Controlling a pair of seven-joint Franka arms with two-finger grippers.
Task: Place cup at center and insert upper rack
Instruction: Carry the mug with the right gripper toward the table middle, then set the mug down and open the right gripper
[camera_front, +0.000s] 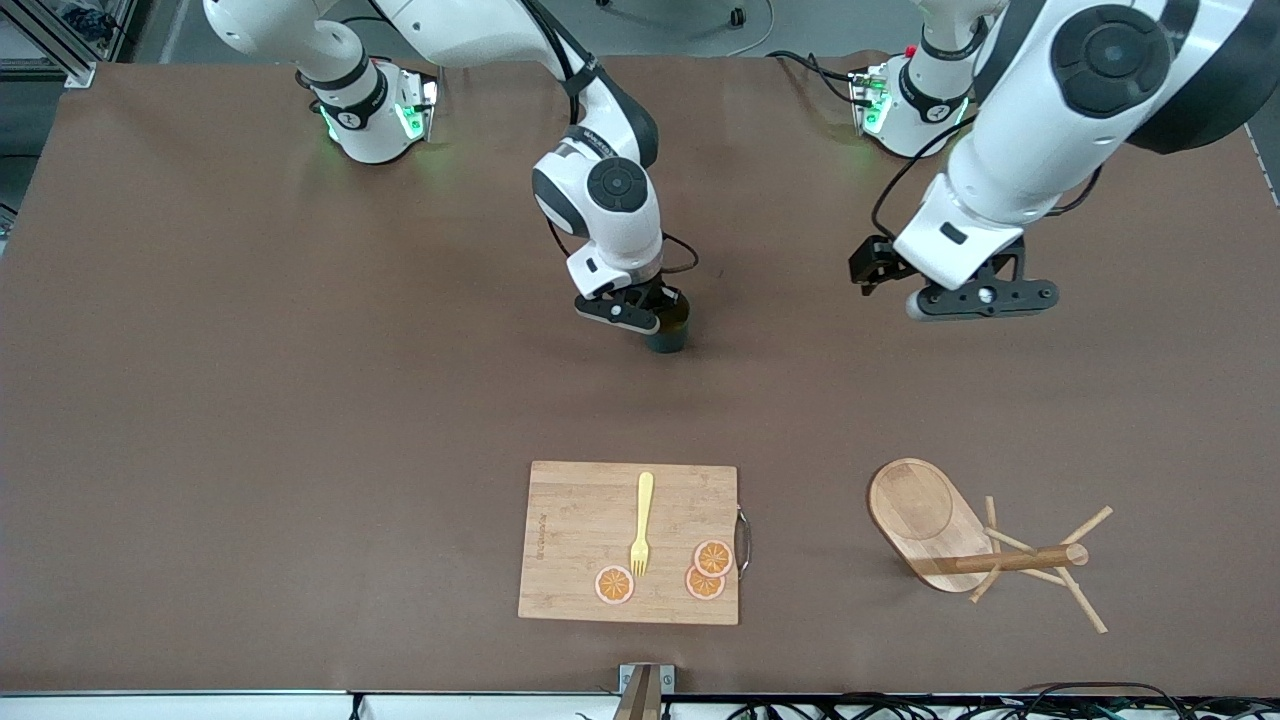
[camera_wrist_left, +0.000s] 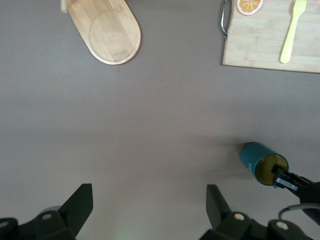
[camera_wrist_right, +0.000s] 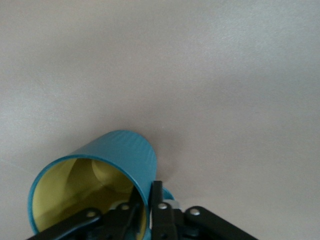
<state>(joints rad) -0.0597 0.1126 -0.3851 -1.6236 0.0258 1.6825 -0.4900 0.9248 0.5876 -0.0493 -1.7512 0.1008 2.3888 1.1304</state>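
Right now the right gripper (camera_front: 655, 322) is near the middle of the brown table (camera_front: 250, 400), a bit closer to the edge where the robots stand. Its fingers are pinched on the rim of the cup (camera_front: 670, 330), one inside and one outside. In the right wrist view the cup (camera_wrist_right: 95, 185) is teal outside and yellow inside, and it seems to sit on the table or just above it; which one is hard to tell.

Next comes the cutting board (camera_front: 630, 540), close to the middle of the camera's edge. A yellow fork (camera_front: 641, 525) and three orange slices (camera_front: 705, 570) lie on it.

Farther along, the left gripper (camera_front: 975, 300) hangs in the air with its fingers wide apart, holding nothing. It is over bare table toward the left arm's end.

Last is the upper rack (camera_front: 985, 545), standing upright near the camera's edge at the left arm's end. Its oval base lies flat on the table and its post (camera_front: 1020, 560) points up, with thin pegs sticking out. The left arm looks much nearer to it than the right arm. The rack lies toward the camera's edge from the left gripper, so that gripper would likely reach down that way and grab across the post.

The table is wide and mostly bare. Cables run along the camera's edge.
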